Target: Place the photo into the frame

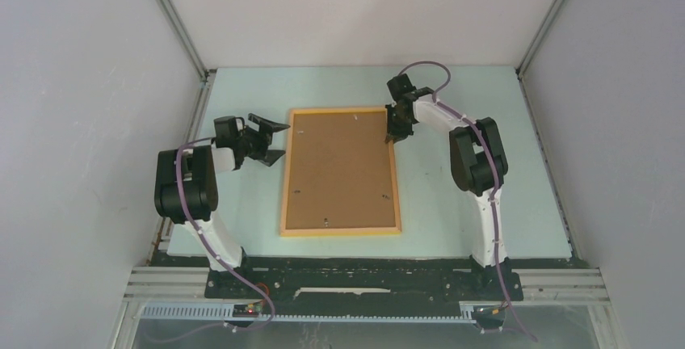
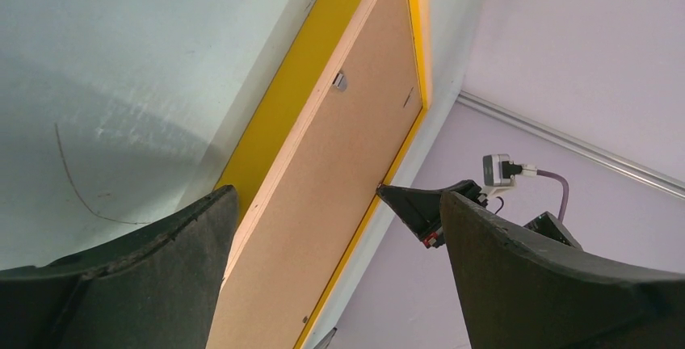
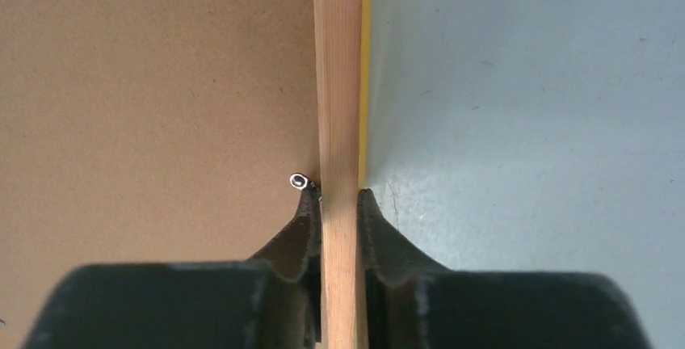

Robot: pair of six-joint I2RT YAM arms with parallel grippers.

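- Lying flat in the middle of the table (image 1: 452,212) is one frame (image 1: 339,231), back side up, with its long sides running away from the arm bases.
- One brown backing (image 1: 339,167) fills the frame, flush inside its four orange-yellow rails.
- Two arms are in view, one on each side of the frame.
- The right gripper (image 1: 393,135) is at the frame's right rail, near the far right corner.
- Its two fingers (image 3: 300,228) straddle that rail, one on the backing side and one on the table side. Both press against the wood, so the claw is closed onto the rail.
- One small metal tab (image 3: 300,180) shows at the tip of the inner finger, where the backing meets the rail.
- The left gripper (image 1: 275,140) hangs just beside the frame's left rail, near the far left corner, and does not touch it.
- Its two fingers are spread wide with nothing between them.
- In the top view a few more specks dot the edge of the backing, but they are too small to count surely.
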